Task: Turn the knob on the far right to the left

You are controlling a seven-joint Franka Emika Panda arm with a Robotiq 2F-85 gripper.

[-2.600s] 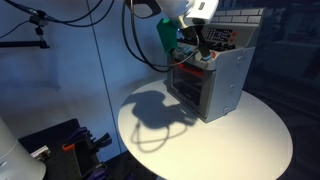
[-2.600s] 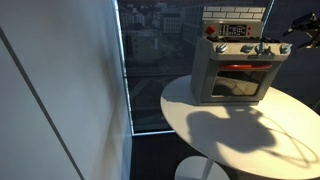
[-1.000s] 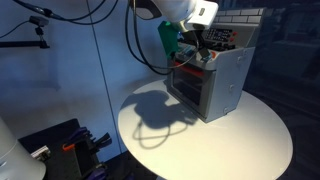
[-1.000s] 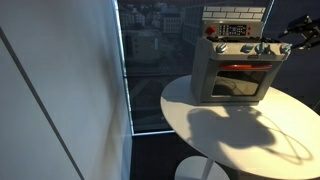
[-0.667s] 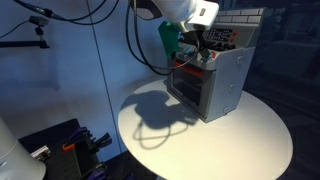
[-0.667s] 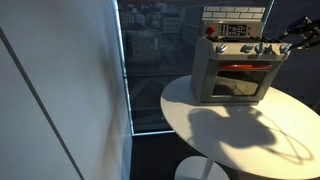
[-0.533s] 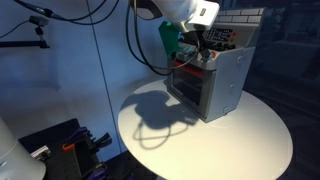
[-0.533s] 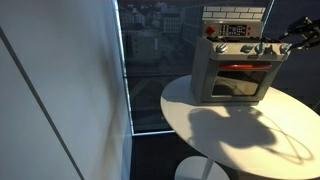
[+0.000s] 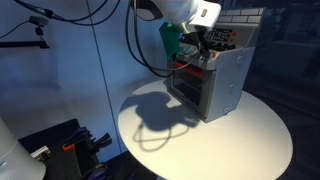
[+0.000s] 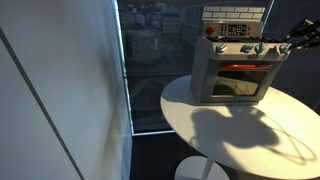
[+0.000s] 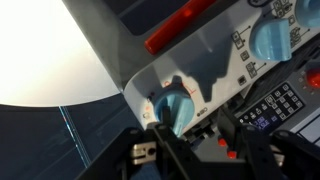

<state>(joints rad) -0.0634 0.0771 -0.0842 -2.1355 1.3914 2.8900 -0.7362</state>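
End effector is spread, with the knob at 11 o'clock of its gap. Closing off-centre could make it slip off the knob or shove the toy oven.

Toy oven sits on round table, toward the table's far edge in an exterior view. Knob row runs across oven front, above door handle. Keypad panel stands behind and above the row. Knob is at row's end, by oven's plain side wall. Gripper sits just off that end, in front of knob.
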